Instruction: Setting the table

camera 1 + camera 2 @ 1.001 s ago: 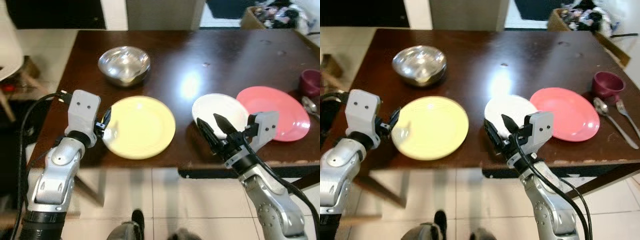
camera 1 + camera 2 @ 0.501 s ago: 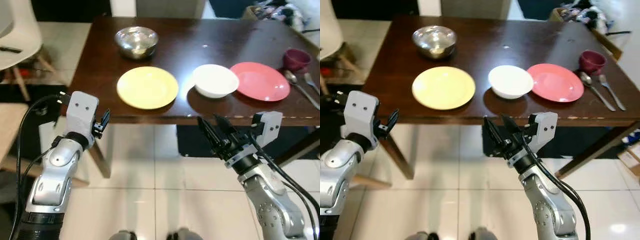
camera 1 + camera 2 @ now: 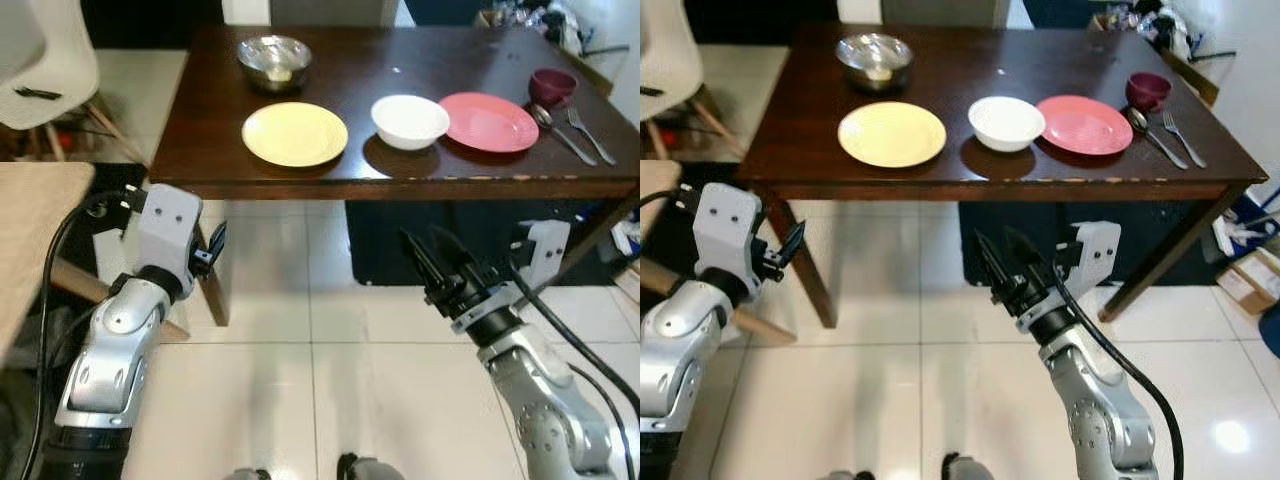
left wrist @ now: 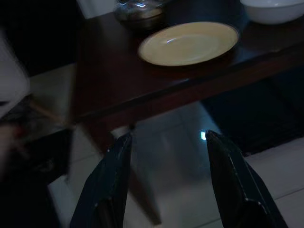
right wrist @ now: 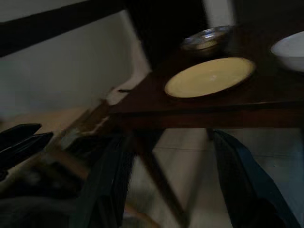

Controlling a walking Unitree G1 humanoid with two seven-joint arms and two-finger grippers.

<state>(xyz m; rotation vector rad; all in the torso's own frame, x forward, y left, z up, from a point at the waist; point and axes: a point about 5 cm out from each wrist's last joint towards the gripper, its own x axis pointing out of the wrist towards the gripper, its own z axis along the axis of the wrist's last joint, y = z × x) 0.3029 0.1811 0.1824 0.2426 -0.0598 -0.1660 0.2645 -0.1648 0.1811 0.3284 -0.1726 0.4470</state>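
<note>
On the dark brown table [image 3: 200,150] lie a yellow plate [image 3: 295,134], a white bowl [image 3: 410,120] and a pink plate [image 3: 490,108] in a row. Behind the yellow plate stands a steel bowl [image 3: 273,60]. A maroon cup [image 3: 556,86], a spoon [image 3: 553,125] and a fork [image 3: 590,130] sit at the right end. My left gripper [image 4: 167,137] and right gripper [image 3: 425,245] are held open and empty over the tiled floor, well short of the table's front edge. The yellow plate [image 4: 189,42] lies ahead of the left fingers.
A white chair [image 3: 50,60] stands left of the table, and a pale wooden surface [image 3: 30,230] is close at my left. A table leg [image 3: 212,295] is near my left arm. A cardboard box [image 3: 1240,280] sits on the floor at right.
The whole view has pulled back: the table now sits farther off and smaller, with more floor showing. Both grippers stay open and empty; the dishes have not moved.
</note>
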